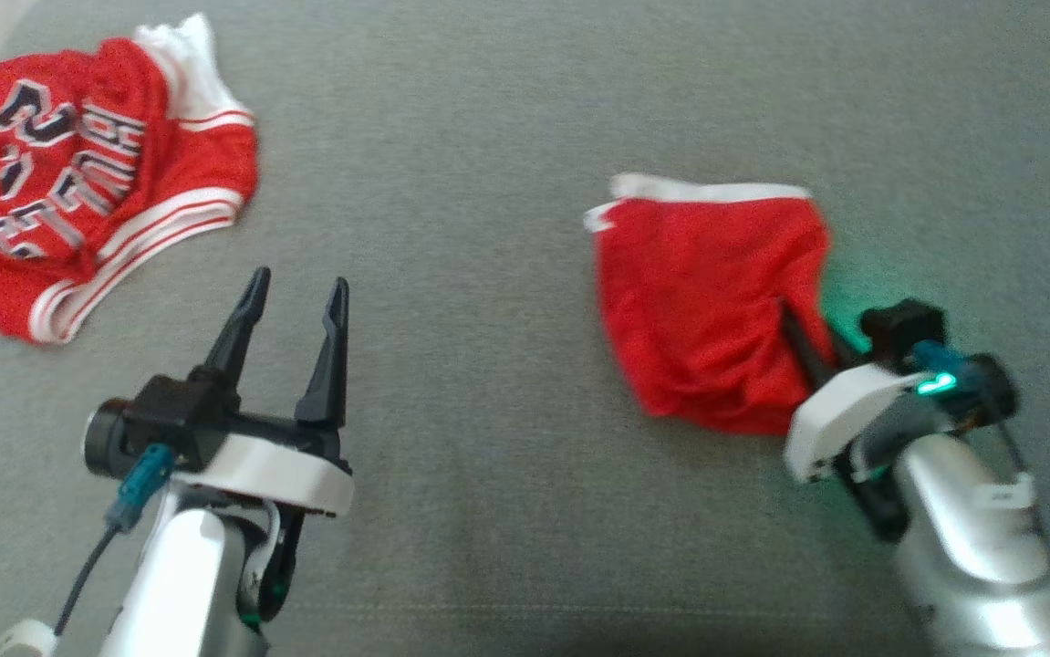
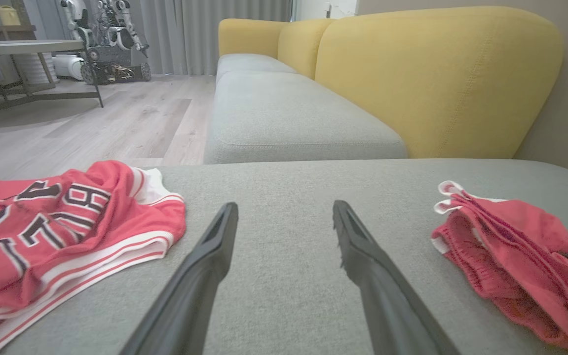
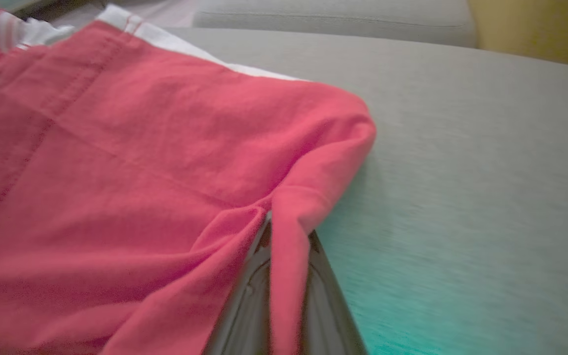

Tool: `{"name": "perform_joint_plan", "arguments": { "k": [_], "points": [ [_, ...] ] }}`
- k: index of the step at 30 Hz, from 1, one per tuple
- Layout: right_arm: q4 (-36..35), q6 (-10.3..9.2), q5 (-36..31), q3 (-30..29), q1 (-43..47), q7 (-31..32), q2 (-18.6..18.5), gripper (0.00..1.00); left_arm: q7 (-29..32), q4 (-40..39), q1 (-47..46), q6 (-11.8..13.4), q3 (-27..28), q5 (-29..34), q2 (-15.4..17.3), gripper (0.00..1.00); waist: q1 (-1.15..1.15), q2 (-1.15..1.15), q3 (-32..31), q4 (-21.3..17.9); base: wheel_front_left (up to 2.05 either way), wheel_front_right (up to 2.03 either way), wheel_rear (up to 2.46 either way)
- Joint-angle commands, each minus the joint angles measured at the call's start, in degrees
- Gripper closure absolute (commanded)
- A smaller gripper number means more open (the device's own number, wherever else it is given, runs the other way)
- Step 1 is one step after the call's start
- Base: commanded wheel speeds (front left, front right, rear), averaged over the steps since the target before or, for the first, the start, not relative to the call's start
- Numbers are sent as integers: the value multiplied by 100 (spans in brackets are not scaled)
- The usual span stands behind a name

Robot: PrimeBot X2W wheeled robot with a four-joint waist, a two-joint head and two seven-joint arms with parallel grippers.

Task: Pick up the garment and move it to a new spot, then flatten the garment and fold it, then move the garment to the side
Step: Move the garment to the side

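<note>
The red shorts (image 1: 707, 292) are laid on the right of the grey seat (image 1: 488, 182), long axis running near to far, white trim at the far edge. The right gripper (image 1: 803, 333) is clenched on a fold at their near right edge. The left gripper (image 1: 296, 292) is held released, well apart to the left, near the jersey (image 1: 77, 173).
</note>
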Motion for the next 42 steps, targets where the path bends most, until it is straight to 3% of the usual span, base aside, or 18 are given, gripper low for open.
{"name": "perform_joint_plan", "arguments": {
  "k": [1,11,23,35,42],
  "points": [
    [-220,-5,-58,15,-197,29,-150,100,-44,-237,-312,-15,249,51,89,0,0,0,163,-236,0,0,0],
    [-831,-5,-188,-419,-580,316,-1042,100,-44,-396,-750,-188,219,206,318,0,0,0,859,-823,0,0,0],
    [-1600,-5,-8,-697,-1029,938,-2200,100,-26,-653,-1225,-247,100,305,460,0,0,0,1539,-1112,0,0,0],
    [-2334,-5,165,-1161,-1177,1551,-2764,100,-20,-761,-1442,-248,123,285,583,0,0,0,1939,-1241,0,0,0],
    [-2400,-5,290,-1487,-1113,1573,-2838,100,-27,-723,-1483,-246,99,254,597,0,0,0,1993,-1238,0,0,0]
  ]
}}
